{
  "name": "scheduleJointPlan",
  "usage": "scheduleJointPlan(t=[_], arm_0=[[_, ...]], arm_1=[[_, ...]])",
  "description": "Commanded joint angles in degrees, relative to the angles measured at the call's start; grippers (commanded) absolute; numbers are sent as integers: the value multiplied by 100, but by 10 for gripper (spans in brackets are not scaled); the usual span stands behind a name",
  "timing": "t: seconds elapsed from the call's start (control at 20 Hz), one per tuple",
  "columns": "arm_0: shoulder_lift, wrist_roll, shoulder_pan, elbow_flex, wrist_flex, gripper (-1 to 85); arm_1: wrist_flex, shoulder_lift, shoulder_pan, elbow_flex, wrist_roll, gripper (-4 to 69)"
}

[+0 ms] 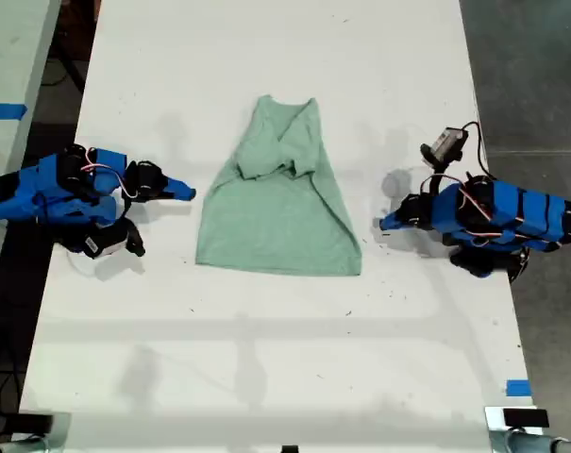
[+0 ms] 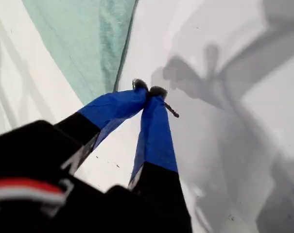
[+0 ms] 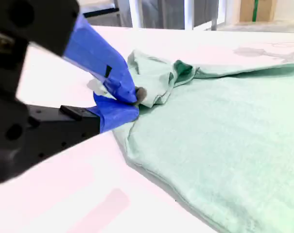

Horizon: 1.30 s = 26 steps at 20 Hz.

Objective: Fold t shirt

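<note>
Item: t shirt (image 1: pixel 276 212), lying mid-table (image 1: pixel 266 359) between the arms, hem toward the exterior view's bottom, sleeves bunched inward near the collar.
Handling: we judge it light, soft and limp; it should crease and slide easily on the smooth top.
Hold points: we would pinch the two hem corners, or the outer side edges, never the loose bunch.
my first gripper (image 1: pixel 387 225): exterior view's right, jaws closed together, empty, just clear of the cloth.
my second gripper (image 1: pixel 186 193): exterior view's left, jaws closed, empty, near the side edge.
</note>
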Motion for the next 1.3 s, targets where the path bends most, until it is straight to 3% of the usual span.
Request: scheduleJointPlan(t=[0.0,0.15,0.4,1.25], arm_0=[[44,-88,-53,26,-35,0],[44,-88,-62,26,-35,0],[44,-132,-35,35,-18,0],[44,-141,9,35,-26,0]], arm_1=[[-290,70,97,281,-396,12],[-396,70,158,299,-712,12],[-114,70,-70,237,-35,-4],[-141,70,-44,264,-88,-6]])
